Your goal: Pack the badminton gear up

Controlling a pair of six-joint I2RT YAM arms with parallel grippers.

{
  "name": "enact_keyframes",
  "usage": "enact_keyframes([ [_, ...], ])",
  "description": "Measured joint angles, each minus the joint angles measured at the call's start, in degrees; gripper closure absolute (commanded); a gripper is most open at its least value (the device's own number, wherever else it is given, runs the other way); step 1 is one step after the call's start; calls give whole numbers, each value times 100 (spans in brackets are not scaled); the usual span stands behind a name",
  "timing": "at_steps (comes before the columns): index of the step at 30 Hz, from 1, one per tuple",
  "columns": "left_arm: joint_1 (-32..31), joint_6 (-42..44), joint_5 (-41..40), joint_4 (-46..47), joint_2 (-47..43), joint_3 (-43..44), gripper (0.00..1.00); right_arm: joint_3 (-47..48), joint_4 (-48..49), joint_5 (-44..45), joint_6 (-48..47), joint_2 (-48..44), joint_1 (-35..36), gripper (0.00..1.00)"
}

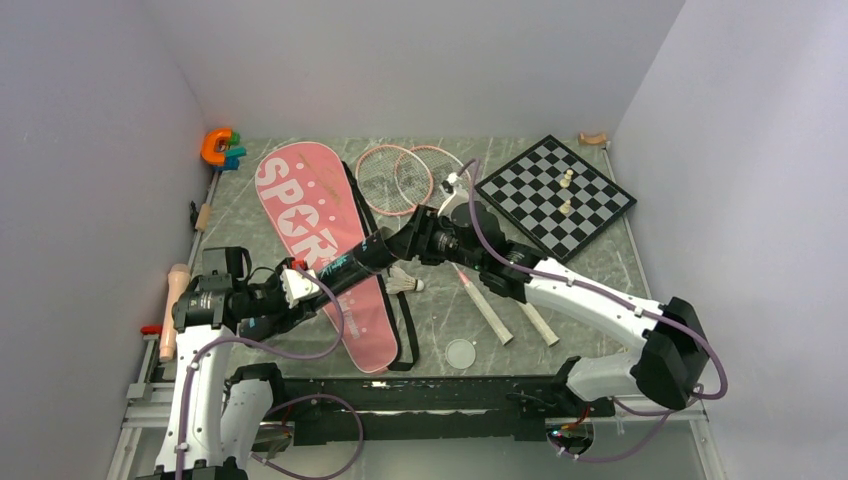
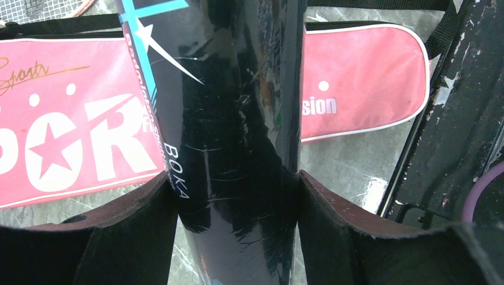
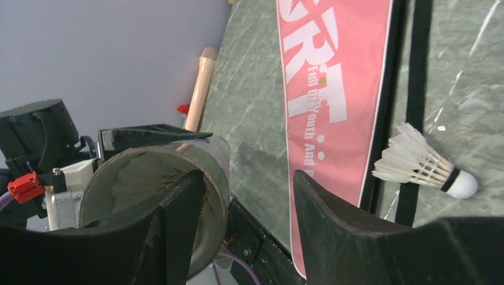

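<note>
Worktop (image 1: 600,260): grey-green marbled slab, scuffed, closed in on three sides by plain pale walls (image 1: 420,60). Dark tube (image 1: 365,255): glossy black with blue and white print, raised above the pink "SPORT" bag (image 1: 320,240); long axis diagonal, from near-left to far-right, open mouth turned to the right arm, something pale and feathery showing inside. Left fingers (image 2: 131,237): pinching the tube from both sides. Right fingers (image 3: 356,237): spread apart at the tube's mouth, nothing between them. Bag: flat on the worktop, long axis from far-left to near-centre, black strap along its right edge. Two rackets (image 1: 400,175): heads overlapping at the back, white handles running to the near-right. Shuttlecock (image 1: 405,283): on its side across the strap, cork toward the right. Chessboard (image 1: 555,195): back right, pale pieces standing on it. Orange toy (image 1: 215,147): back-left corner.
</note>
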Motion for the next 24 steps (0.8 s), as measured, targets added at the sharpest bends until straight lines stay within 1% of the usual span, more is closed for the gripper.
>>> enact_keyframes([
  [2, -4, 24, -7, -2, 0, 0, 100, 52, 24, -153, -33, 116, 20, 38],
  [8, -7, 146, -107, -85, 50, 0, 100, 400, 28, -737, -94, 564, 24, 20],
  [11, -17, 164, -87, -79, 50, 0, 100, 584, -256, -835, -243, 597, -22, 16],
  [15, -31, 173, -92, -33, -22, -103, 100, 616, -691, -951, -413, 278, -365, 16],
  [20, -33, 273, -186, -33, -151, -407, 100, 601, -1198, -1016, -610, -608, -1276, 18],
  [22, -33, 271, -254, -33, -166, -509, 100, 560, -1379, -946, -702, -907, -1436, 19],
  [24, -33, 260, -297, -35, -166, -573, 100, 494, -1637, -748, -798, -1040, -1432, 18],
])
